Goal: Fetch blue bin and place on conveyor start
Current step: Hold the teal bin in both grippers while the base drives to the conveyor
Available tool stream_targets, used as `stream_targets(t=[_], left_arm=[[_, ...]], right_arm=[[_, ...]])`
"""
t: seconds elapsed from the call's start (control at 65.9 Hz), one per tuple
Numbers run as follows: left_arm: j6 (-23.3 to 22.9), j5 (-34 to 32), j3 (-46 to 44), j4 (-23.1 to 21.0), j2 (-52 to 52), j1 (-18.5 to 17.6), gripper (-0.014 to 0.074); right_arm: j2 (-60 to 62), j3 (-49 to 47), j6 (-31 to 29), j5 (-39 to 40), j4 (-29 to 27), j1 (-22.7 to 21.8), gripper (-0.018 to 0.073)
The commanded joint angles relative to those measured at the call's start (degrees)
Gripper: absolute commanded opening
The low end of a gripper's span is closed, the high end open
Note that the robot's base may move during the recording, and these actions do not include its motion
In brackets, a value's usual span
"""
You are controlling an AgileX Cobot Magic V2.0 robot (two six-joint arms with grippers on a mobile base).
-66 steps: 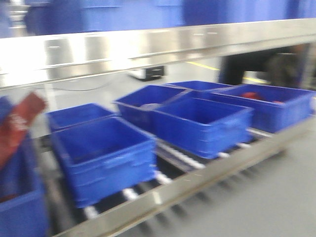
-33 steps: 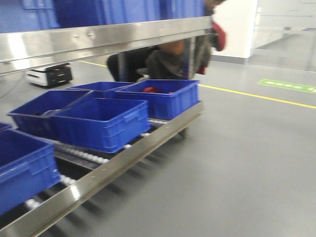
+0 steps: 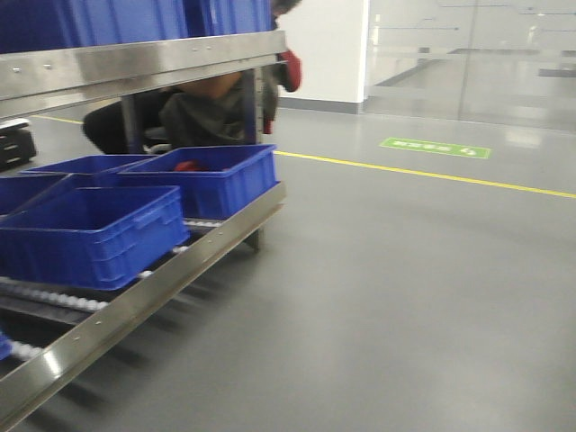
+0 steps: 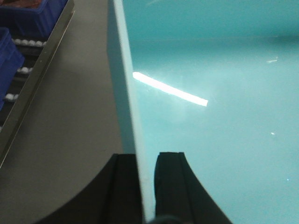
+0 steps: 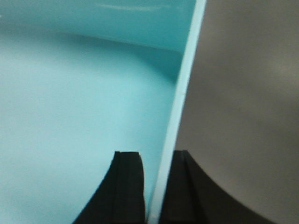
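The blue bin [image 4: 210,107] is a pale turquoise tub. My left gripper [image 4: 145,161] is shut on its left wall, one finger outside, one inside. My right gripper [image 5: 159,161] is shut on its right wall [image 5: 184,93] the same way; the bin's inside [image 5: 70,107] fills the left part of that view. The bin hangs above the grey floor [image 4: 70,130]. The bin and both grippers are out of the front view. The conveyor start, a black belt with a red edge, is not in view.
A stainless-steel roller rack [image 3: 153,288] with several dark royal-blue ribbed bins [image 3: 90,234] runs along the left; its rail also shows in the left wrist view [image 4: 37,79]. A person [image 3: 207,108] crouches behind it. Grey floor [image 3: 405,288], a yellow line [image 3: 432,175], a glass wall [image 3: 468,54] lie right.
The front view has swung to the right: the rack and its dark blue bins have slid to the left edge, and open floor with the yellow line has come into sight.
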State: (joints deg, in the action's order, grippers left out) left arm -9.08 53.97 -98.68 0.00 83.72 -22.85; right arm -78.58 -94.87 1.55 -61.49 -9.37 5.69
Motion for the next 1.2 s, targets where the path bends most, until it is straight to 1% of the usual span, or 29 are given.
stream_targets(t=[0.0, 0.319, 1.183], left_arm=[[0.9, -4.4, -0.4, -0.8, -1.1, -0.2, -0.0111], [0.9, -7.4, -0.4, -0.8, -1.1, -0.2, -0.0111], [0.9, -7.4, -0.4, -0.8, -1.1, -0.2, -0.0111]], right_arm=[[0.3, -0.5, -1.0, 1.9, -0.1, -0.3, -0.0151], [0.3, -0.5, -1.0, 1.9, -0.1, -0.3, -0.0151], [0.3, -0.5, -1.0, 1.9, -0.1, -0.3, -0.0151]])
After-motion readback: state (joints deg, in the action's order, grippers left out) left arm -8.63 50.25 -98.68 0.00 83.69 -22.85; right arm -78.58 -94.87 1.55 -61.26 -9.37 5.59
